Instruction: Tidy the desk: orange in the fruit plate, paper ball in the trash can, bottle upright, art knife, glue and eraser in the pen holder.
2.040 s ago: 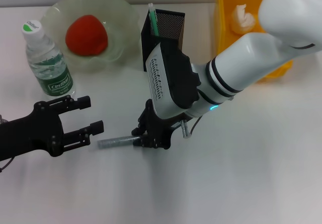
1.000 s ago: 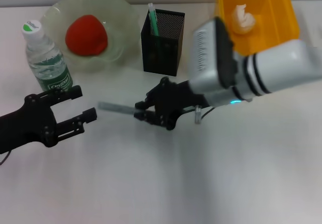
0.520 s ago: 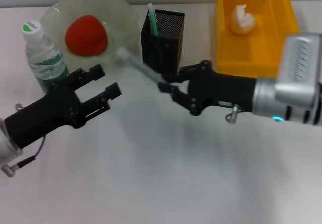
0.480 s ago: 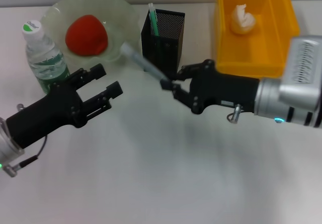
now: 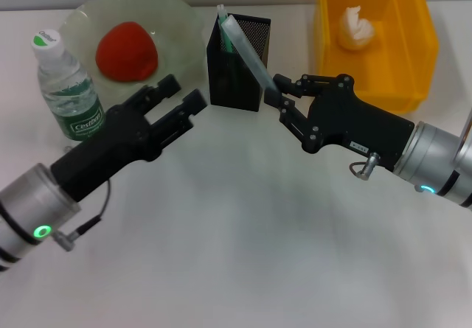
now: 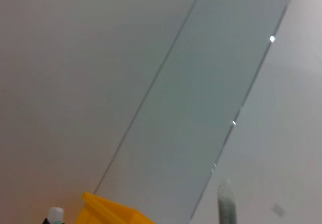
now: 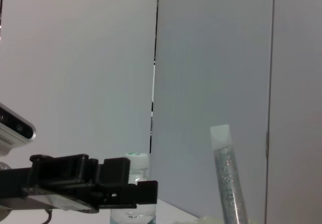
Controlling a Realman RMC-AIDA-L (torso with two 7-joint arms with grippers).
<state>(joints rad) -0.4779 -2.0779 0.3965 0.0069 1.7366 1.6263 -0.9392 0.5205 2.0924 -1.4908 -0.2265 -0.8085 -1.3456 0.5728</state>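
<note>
R hand (image 5: pixel 279 92) is clamped on the lower end of a clear glitter glue tube (image 5: pixel 247 51), just beside the black mesh pen holder (image 5: pixel 237 63) on its R side. Tube is tilted, upper end leaning across the holder's open top toward the green-and-white pen (image 5: pixel 223 29) standing inside; can't tell if the tube tip is inside the rim or just over it. In R wrist view the same glue tube (image 7: pixel 227 178) stands nearly upright w/ a flat clear end, glitter visible in the body.

L hand (image 5: pixel 183 101) is raised just L of the pen holder, fingers apart, nothing between them, pointing toward the holder. Also shows in R wrist view as a black hand (image 7: pixel 121 189) w/ bottle behind it.

Water bottle (image 5: pixel 66 88) stands upright at far L of the tabletop (image 5: pixel 243 254), white cap, green label. Orange (image 5: pixel 127 50) (looks red-orange) sits in the pale green glass fruit plate (image 5: pixel 177 18), between bottle and holder, toward the back. Yellow trash can (image 5: pixel 383 55) at back R w/ paper ball (image 5: pixel 352 28) inside.

L wrist view: mostly wall panels; small bit of yellow bin (image 6: pixel 108 211) at the edge.
</note>
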